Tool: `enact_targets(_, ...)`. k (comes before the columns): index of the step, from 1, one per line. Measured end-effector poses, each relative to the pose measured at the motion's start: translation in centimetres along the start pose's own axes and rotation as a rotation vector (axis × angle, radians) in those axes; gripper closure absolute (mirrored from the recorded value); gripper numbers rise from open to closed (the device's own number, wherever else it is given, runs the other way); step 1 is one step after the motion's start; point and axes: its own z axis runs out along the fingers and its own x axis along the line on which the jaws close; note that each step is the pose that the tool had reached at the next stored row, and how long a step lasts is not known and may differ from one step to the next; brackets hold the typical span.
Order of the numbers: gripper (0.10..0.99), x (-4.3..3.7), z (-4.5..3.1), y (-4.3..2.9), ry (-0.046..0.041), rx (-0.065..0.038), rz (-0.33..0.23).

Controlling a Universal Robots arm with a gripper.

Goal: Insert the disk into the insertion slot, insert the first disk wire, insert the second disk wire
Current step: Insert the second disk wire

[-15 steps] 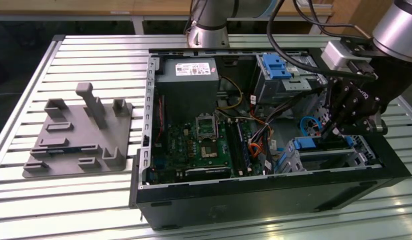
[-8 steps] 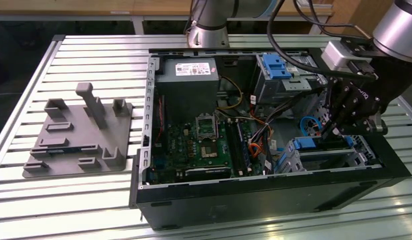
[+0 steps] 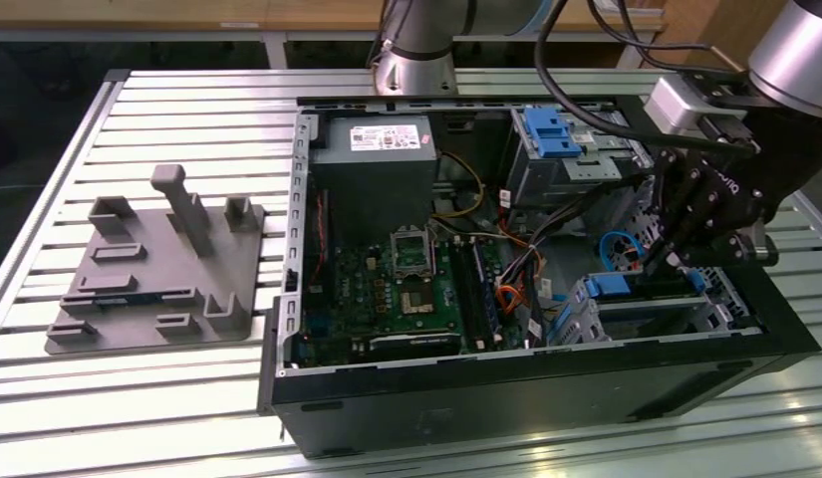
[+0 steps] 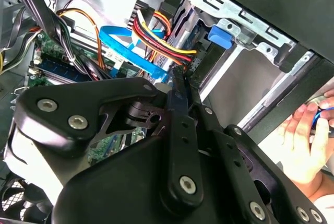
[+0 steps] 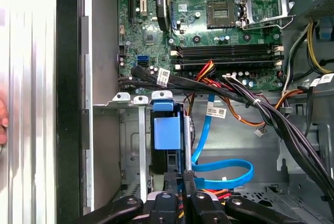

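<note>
Disk (image 5: 168, 135), blue-framed, seated in the silver insertion slot (image 5: 136, 145). Gripper (image 5: 179, 182) fingers pressed together at the disk's rear edge, beside a blue cable (image 5: 224, 169).

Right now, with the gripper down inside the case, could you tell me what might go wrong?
The gripper sits at the disk in the insertion slot, with the blue cable looping beside it; the cable could snag or get pinched. A person's hand is near the case wall, so sudden arm motion may endanger it.
</note>
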Motion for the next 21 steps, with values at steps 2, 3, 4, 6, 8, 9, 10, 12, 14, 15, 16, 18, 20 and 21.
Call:
enact_targets(2, 0.925, 0.03, 0.05, -0.01, 0.0001, 0.0, 0.0)
enact_targets(3, 0.925, 0.03, 0.09, -0.01, 0.0003, 0.0, 0.0)
enact_targets(4, 0.925, 0.04, 0.13, -0.01, 0.0003, 0.0, 0.0)
enact_targets(6, 0.925, 0.04, 0.18, -0.01, 0.0005, 0.0, 0.0)
enact_targets(8, 0.925, 0.04, 0.25, -0.02, 0.0006, 0.0, 0.0)
enact_targets(9, 0.925, 0.03, 0.28, -0.02, 0.0005, 0.0, 0.0)
enact_targets(10, 0.925, 0.03, 0.3, -0.02, 0.0004, 0.0, 0.0)
enact_targets(12, 0.925, 0.04, 0.35, -0.03, 0.0005, 0.0, 0.0)
enact_targets(14, 0.925, 0.04, 0.43, -0.03, 0.0008, 0.0, 0.0)
enact_targets(15, 0.925, 0.04, 0.46, -0.03, 0.001, 0.0, 0.0)
enact_targets(16, 0.925, 0.05, 0.47, -0.04, 0.001, 0.0, 0.0)
enact_targets(18, 0.925, 0.05, 0.55, -0.04, 0.0007, 0.0, 0.0)
enact_targets(20, 0.925, 0.06, 0.69, -0.05, 0.0017, 0.0, 0.0)
enact_targets(21, 0.925, 0.06, 0.82, -0.06, 0.0026, 0.0, 0.0)
